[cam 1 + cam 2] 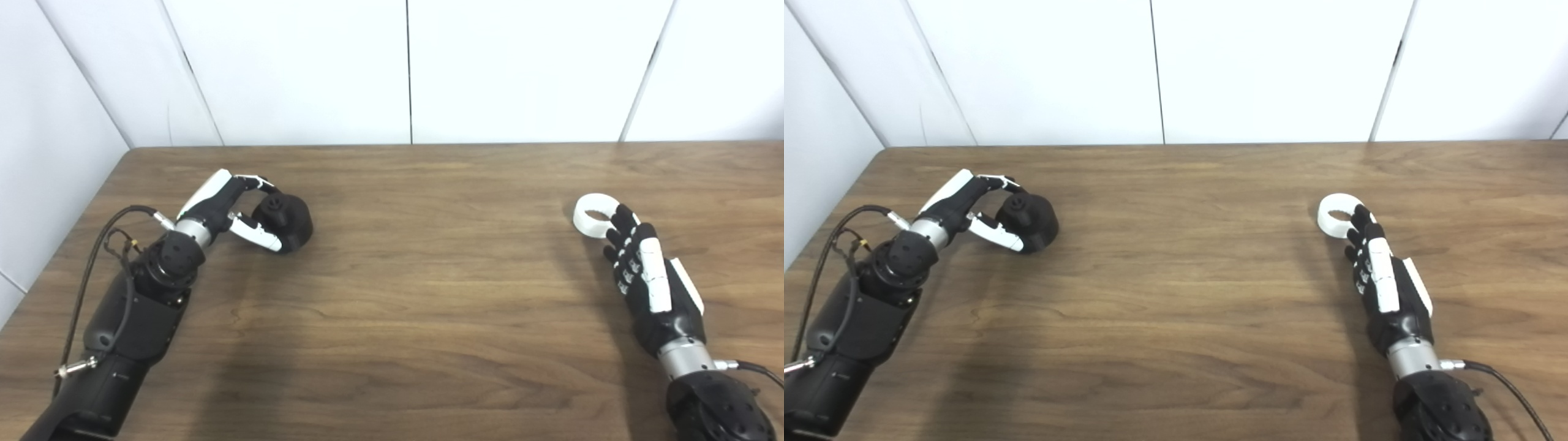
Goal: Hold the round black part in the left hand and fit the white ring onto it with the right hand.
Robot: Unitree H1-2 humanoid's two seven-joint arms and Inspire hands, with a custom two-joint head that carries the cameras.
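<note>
Both parts sat on the counter (429,294), well apart. Left hand (236,211) curled around round black part (285,217); firm grip not confirmed. Right hand (643,269), fingers on white ring (595,215), closure unclear. Advice: secure both before lifting. Ring glossy, thick; part domed, matte.

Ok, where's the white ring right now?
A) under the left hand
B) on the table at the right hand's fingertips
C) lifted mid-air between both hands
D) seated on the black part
B: the white ring lies on the table at the right hand fingertips, far from the round black part.
</note>
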